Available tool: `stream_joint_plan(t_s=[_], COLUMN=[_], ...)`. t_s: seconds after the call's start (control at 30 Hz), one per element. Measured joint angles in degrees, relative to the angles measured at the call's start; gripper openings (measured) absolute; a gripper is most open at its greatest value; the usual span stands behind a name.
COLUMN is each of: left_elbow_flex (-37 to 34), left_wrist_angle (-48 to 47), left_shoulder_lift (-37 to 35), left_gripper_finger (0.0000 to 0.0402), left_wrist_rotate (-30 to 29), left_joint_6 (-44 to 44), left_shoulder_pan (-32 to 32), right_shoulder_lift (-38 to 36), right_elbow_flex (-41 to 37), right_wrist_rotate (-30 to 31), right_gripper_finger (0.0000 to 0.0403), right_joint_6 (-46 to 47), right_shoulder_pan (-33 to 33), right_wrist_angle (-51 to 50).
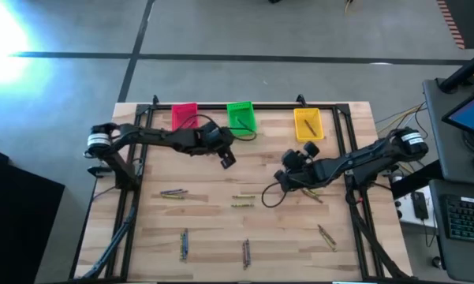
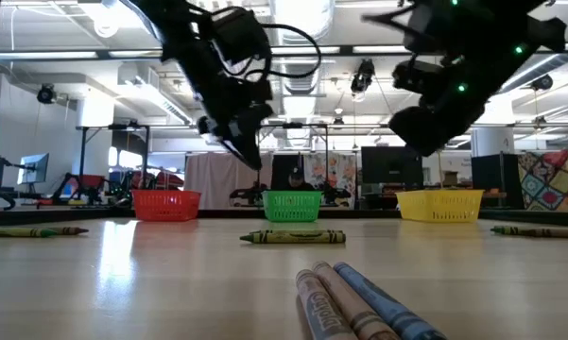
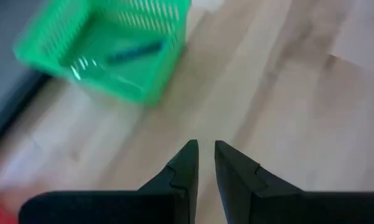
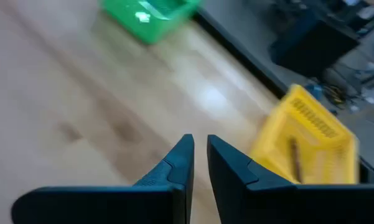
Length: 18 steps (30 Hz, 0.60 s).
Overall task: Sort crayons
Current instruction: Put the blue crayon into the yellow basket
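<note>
Nearest the low camera, a small bunch of crayons [image 2: 359, 304] lies on the wooden table [image 1: 213, 229], brownish and bluish-grey wrappers side by side. Largest after the table are the two arms. The left gripper [image 3: 202, 155] hangs above the boards just in front of the green bin [image 1: 240, 117], its fingers almost closed with a thin gap and nothing held between them. The right gripper [image 4: 199, 149] is poised in front of the yellow bin [image 1: 307, 124], equally narrow and empty. A pink bin [image 1: 184, 116] stands at the row's left.

One bluish crayon [image 3: 134, 51] is seen in the green bin, one brownish stick [image 4: 294, 160] in the yellow. Loose crayons [image 1: 173, 192] are scattered well apart across the front half (some in pairs). A likely failure: two touching sticks may be pinched together, or a thin stick may roll from a nearly shut claw and be dropped in the wrong bin.
</note>
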Motion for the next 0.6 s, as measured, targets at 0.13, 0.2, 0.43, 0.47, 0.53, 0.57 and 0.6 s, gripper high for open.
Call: stream_joint_plan(t_s=[0.13, 0.2, 0.43, 0.47, 0.53, 0.57, 0.6], left_elbow_flex=[-3.7, -5.3, -14.1, -15.8, -18.9, -20.2, -21.4], left_wrist_angle=[0.3, 1.3, 3.4, 3.8, 3.7, 3.7, 3.3], left_shoulder_lift=[-4.9, -7.2, -13.7, -14.8, -17.3, -18.7, -20.2], left_gripper_finger=[0.0036, 0.0036, 0.0036, 0.0036, 0.0036, 0.0036, 0.0036], left_wrist_rotate=[3.2, 3.2, -2.7, -3.6, -3.5, -3.5, -3.5], left_joint_6=[-4.4, -4.9, -8.5, -10.6, -14.1, -15.6, -17.2], left_shoulder_pan=[-0.4, -0.4, -6.8, -8.3, -11.0, -12.3, -13.6], right_shoulder_lift=[-3.3, -4.4, -5.2, -5.1, -5.1, -5.1, -5.1], right_elbow_flex=[-1.2, -1.3, -1.3, -1.3, -1.3, -1.3, -1.3], right_wrist_rotate=[1.3, 0.8, -1.5, -2.5, -6.9, -8.9, -9.8], right_gripper_finger=[0.0038, 0.0038, 0.0038, 0.0038, 0.0038, 0.0038, 0.0038], right_joint_6=[-3.8, -7.3, -14.1, -14.2, -13.7, -13.7, -13.9], right_shoulder_pan=[-2.4, -3.1, -3.6, -3.8, -4.0, -4.1, -4.1], right_wrist_angle=[-0.1, -0.1, 2.3, 3.3, 5.3, 6.5, 8.1])
